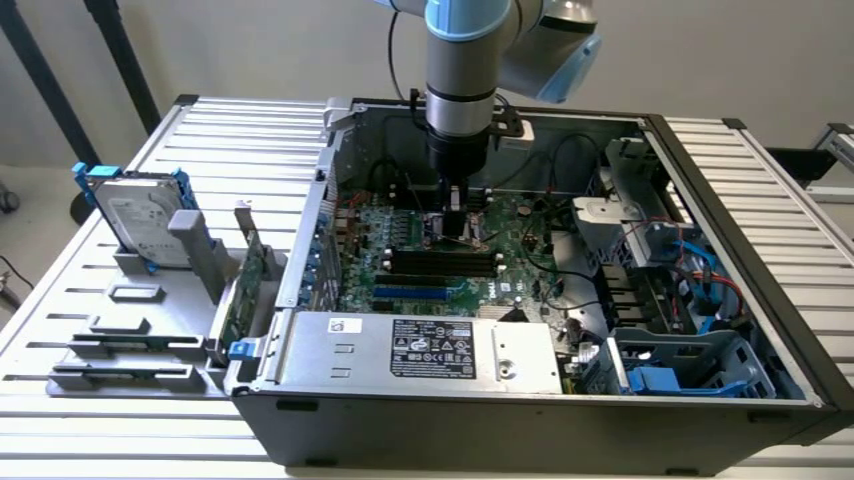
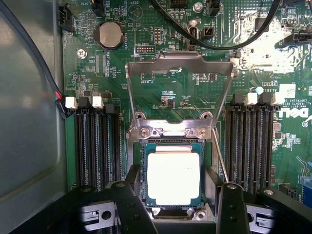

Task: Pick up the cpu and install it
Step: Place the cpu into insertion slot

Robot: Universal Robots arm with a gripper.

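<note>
Lying in the socket [image 2: 170,130], cpu [image 2: 173,178] sits between parted end effector [image 2: 176,185] fingers [image 2: 229,209].

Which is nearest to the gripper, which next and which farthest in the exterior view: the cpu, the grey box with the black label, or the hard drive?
1. The cpu: on the motherboard, directly under the gripper.
2. The grey box: inside the case, along its near wall.
3. The hard drive: outside the case, upright in a stand at the exterior view's left.

Memory slots [image 2: 97,146] flank cpu [image 2: 173,178] both sides — raised load plate [image 2: 179,62], cable [image 2: 219,45] beyond.
</note>
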